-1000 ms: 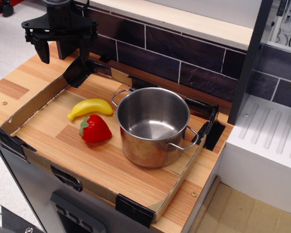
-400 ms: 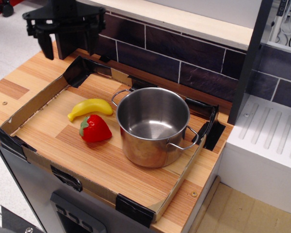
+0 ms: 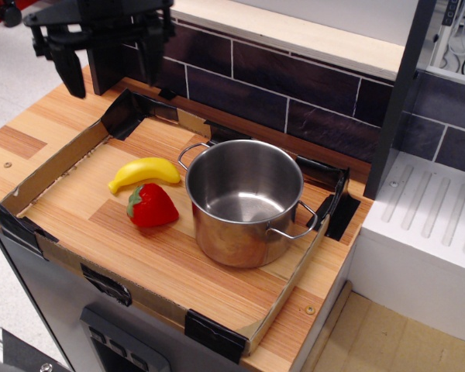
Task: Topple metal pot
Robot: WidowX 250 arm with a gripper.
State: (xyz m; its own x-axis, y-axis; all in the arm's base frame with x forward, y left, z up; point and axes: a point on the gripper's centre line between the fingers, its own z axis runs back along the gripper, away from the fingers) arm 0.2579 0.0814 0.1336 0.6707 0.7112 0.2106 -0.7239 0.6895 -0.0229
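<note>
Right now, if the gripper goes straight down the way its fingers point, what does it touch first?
Probably the bare wooden counter just outside the cardboard tray's back-left corner. The open gripper hangs up there, well apart from the metal pot. Depth is unclear from this single view.

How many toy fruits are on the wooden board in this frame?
2. The banana lies left of the metal pot, and the strawberry sits just in front of the banana. The pot's inside shows no fruit; none seems hidden.
</note>
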